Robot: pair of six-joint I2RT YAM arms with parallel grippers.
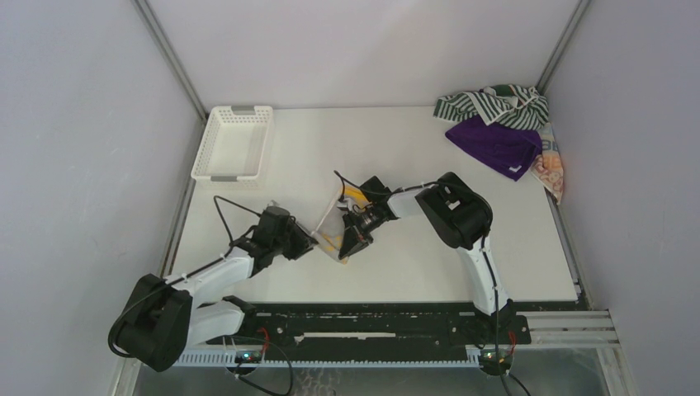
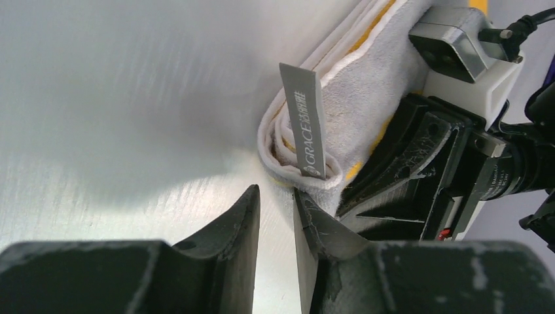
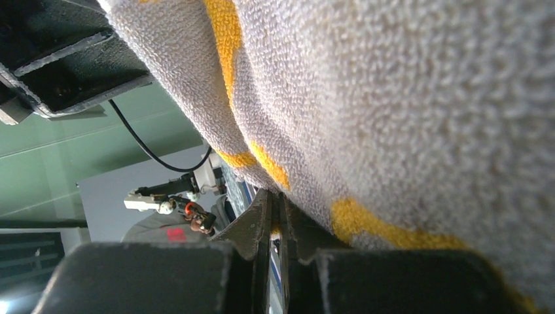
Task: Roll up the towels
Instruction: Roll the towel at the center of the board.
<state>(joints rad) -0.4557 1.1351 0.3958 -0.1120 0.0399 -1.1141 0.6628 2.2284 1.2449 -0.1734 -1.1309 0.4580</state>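
A yellow-and-white towel (image 1: 332, 223) lies partly rolled in the middle of the table, between both grippers. In the left wrist view its rolled end (image 2: 366, 85) carries a grey label (image 2: 307, 124). My left gripper (image 2: 276, 196) is open by a narrow gap with only bare table between the fingers; its right finger touches the roll's end. My right gripper (image 3: 276, 196) is shut, with a sliver of the towel (image 3: 393, 98) pinched at its tips and the cloth lying beside it. Green-striped (image 1: 494, 106), purple (image 1: 495, 144) and orange patterned (image 1: 551, 169) towels lie heaped at the far right corner.
A white lattice basket (image 1: 234, 142) stands at the far left of the table. The right arm's wrist and camera housing (image 2: 458, 59) sit close against the towel, just right of my left gripper (image 1: 312, 241). Grey walls enclose the table on three sides.
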